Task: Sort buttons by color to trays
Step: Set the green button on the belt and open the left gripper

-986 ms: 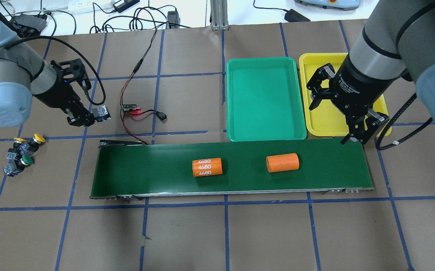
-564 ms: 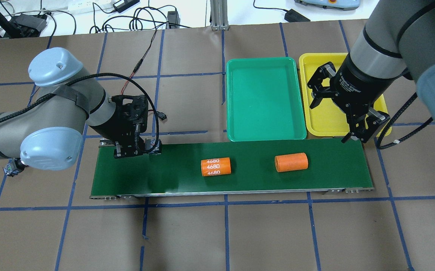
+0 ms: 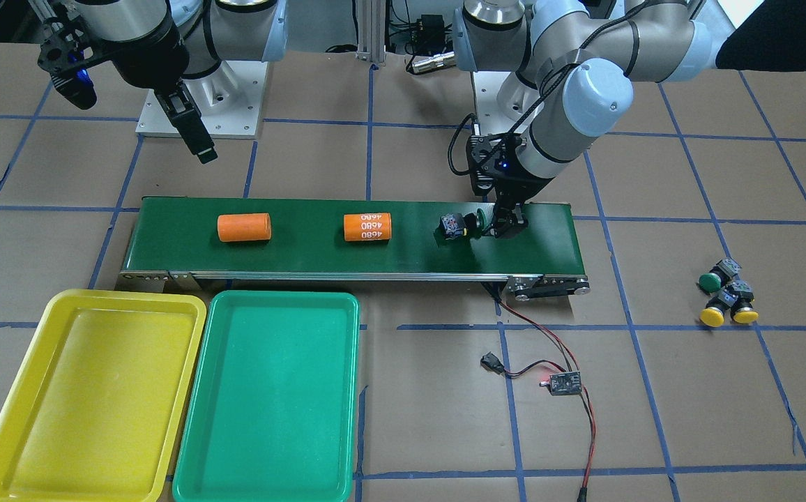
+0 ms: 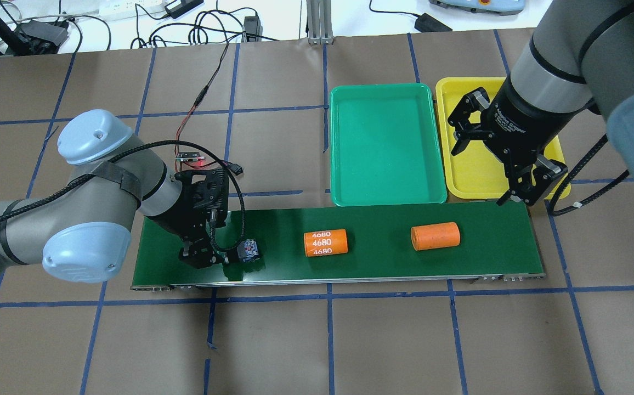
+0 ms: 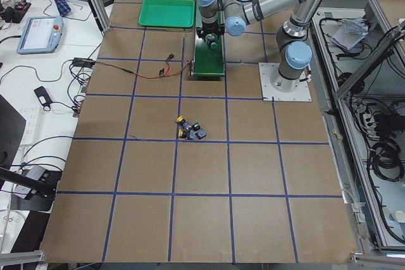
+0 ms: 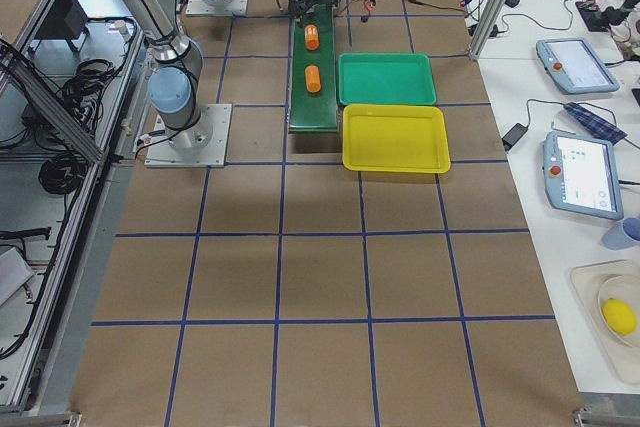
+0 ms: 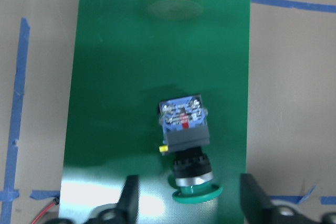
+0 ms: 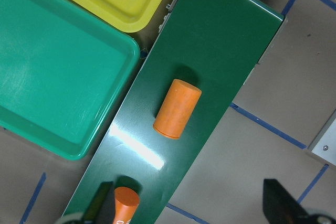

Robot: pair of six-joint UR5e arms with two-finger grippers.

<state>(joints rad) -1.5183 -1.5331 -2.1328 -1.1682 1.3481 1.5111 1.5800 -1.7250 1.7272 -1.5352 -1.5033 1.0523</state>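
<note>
Right now the left gripper (image 3: 503,224) is low over the dark green belt (image 4: 377,263), close to the belt's end that is far from the trays. Its two fingers (image 7: 131,192) are spread wide and they are not gripping anything. A green button (image 7: 185,129) lies on its side on the belt. The button's round green cap sits between the two fingers and does not touch them, and its blocky body points away from the gripper. Farther along the belt lies an orange roll marked 4680 (image 4: 325,243), and past that a plain orange roll (image 4: 435,236). The right gripper (image 4: 517,197) hangs in the air by the other end of the belt, near the yellow tray (image 3: 82,397). Its fingers are also spread wide, with nothing between them. The green tray (image 3: 270,397) lies just beside the yellow tray, and both lie next to the belt. Well apart from the belt, a second green button (image 3: 710,281) and two yellow buttons (image 3: 711,317) (image 3: 746,315) lie close together on the brown table (image 3: 654,432). A small board with a red light (image 3: 562,383) and thin wires lies on the table near the belt.
</note>
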